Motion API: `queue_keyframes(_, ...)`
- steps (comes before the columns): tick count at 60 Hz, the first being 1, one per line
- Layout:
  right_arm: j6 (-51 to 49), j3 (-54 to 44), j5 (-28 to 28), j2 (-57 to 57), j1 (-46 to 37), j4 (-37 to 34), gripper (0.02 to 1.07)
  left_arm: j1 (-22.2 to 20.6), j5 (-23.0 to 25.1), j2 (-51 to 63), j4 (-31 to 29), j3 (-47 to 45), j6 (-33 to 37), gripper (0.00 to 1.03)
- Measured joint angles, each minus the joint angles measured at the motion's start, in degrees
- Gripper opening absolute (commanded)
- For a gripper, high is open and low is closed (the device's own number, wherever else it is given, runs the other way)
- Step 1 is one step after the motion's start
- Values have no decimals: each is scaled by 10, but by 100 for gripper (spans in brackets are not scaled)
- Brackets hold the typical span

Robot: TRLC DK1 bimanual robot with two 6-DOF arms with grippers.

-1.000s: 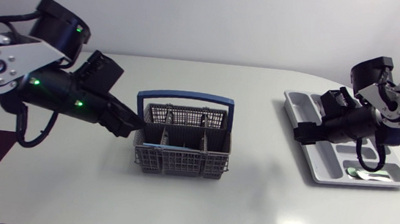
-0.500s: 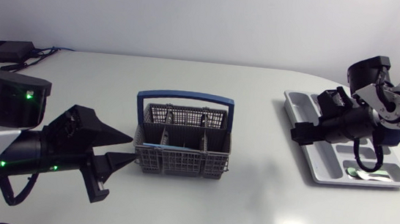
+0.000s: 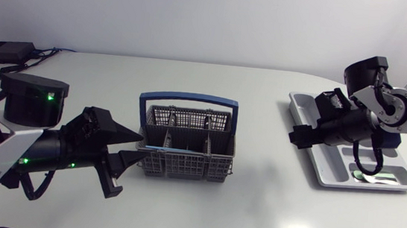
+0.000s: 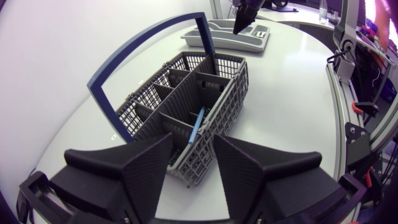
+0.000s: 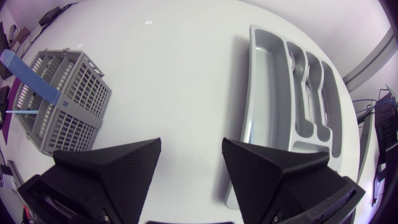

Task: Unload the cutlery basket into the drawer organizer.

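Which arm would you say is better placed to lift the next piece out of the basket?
Left. The left gripper, open, sits right at the end of the basket, with the blue piece just ahead of it. The right gripper hangs over the organizer, well across the table.

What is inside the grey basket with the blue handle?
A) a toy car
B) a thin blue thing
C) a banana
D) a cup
B: a thin blue thing sits in one compartment of the basket, just ahead of the left end effector, which is open and empty.
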Motion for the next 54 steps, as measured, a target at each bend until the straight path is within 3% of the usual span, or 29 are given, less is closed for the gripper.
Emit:
queue_keyframes(25,6,0,6,0,0,4,75,-4,0,34,19,0,0,33)
queue_keyframes(54,6,0,6,0,0,5,75,-16,2,56,28,11,0,30)
